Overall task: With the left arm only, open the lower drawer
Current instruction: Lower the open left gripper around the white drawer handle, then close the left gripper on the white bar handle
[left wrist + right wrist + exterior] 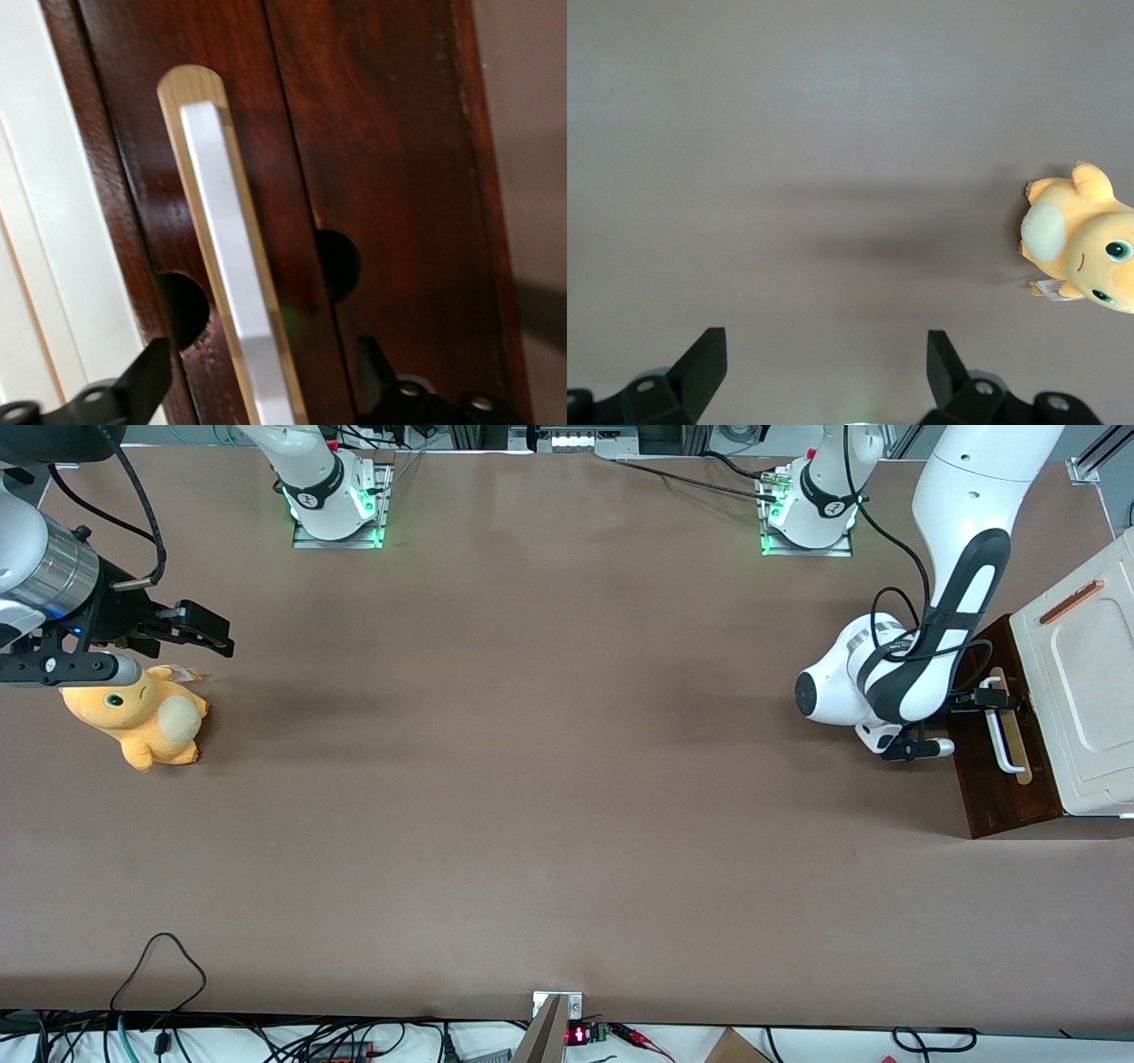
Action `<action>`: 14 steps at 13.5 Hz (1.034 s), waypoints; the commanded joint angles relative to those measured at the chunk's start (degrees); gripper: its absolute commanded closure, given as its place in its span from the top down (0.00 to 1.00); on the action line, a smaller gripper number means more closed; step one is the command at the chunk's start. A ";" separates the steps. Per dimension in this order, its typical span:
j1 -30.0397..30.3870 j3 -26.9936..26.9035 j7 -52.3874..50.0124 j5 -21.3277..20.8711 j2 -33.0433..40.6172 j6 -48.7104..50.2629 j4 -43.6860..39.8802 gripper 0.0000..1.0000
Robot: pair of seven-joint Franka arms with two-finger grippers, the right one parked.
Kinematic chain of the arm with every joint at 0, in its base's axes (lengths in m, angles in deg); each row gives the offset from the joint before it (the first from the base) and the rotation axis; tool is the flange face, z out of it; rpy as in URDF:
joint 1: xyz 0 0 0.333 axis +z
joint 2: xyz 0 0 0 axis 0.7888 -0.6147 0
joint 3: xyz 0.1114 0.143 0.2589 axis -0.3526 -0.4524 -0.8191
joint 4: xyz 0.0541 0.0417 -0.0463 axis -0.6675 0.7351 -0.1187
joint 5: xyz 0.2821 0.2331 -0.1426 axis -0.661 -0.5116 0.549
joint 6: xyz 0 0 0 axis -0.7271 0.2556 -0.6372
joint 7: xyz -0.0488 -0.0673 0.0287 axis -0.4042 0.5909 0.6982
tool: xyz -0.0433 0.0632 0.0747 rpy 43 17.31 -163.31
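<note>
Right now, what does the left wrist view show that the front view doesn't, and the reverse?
Only the left wrist view: the left arm's open black end effector straddling the white bar handle, and two round holes in the dark brown wood drawer front.

Only the front view: the glossy white left arm, the cream-white panel above the drawer, and an orange plush toy toward the parked arm's end.

Both: handle, pale wood strip, dark drawer front.

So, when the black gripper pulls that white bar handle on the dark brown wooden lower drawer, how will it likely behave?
The white bar handle looks rigid, so it probably won't flex. Its smooth face may be slippery. The open black gripper straddles it; the dark brown wooden lower drawer looks shallow and should slide, not tip.
</note>
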 commanded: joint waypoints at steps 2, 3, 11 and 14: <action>-0.65 -1.05 -0.46 -1.97 -1.27 0.97 -0.87 0.72; -0.74 -1.14 -0.46 -2.15 -1.45 0.88 -0.87 0.68; -1.44 -1.93 -0.64 -3.12 -2.33 0.35 -1.31 0.54; -2.14 -1.93 -0.64 -3.12 -2.33 0.35 -1.31 0.54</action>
